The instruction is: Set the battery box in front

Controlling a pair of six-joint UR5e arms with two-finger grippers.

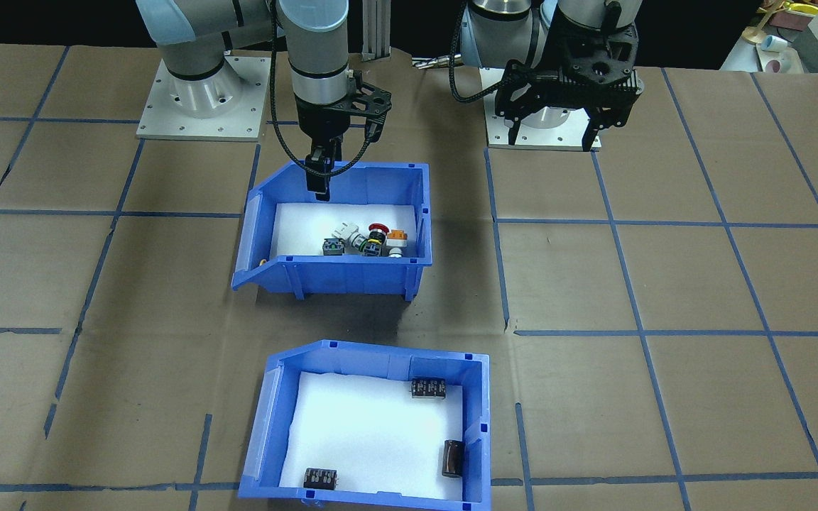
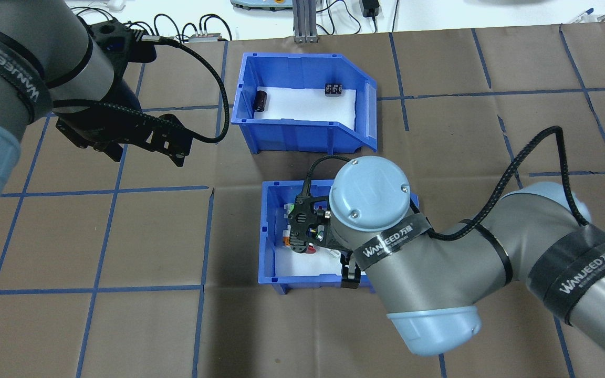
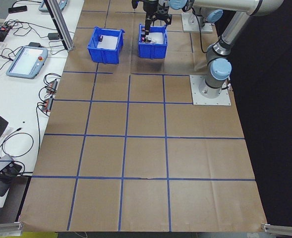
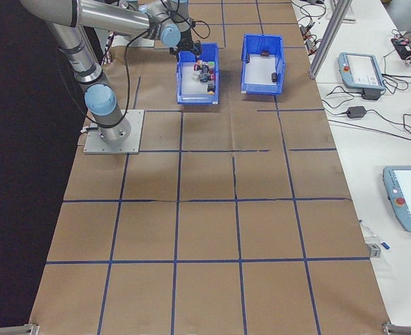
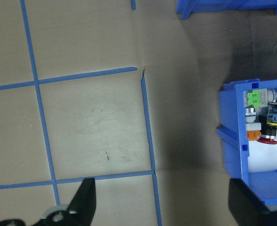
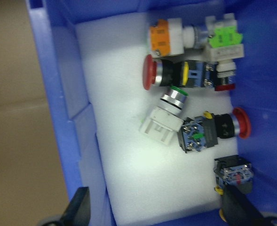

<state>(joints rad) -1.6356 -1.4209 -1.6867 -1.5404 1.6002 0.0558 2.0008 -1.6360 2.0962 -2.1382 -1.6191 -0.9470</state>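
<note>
Blue switch bin [image 1: 352, 273] | R claw [image 1: 319, 186] spread above | L claw [image 1: 554, 135] spread, empty

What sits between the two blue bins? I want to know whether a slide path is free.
Only bare brown paper; the exterior front-facing view shows nothing between the battery box and the switch bin.

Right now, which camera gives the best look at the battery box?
The front-facing view: the battery box sits close, open top showing all three cells on white foam. Overhead shows only two cells, its near wall hiding the rest. Both side views show it small; the left wrist catches an edge.
</note>
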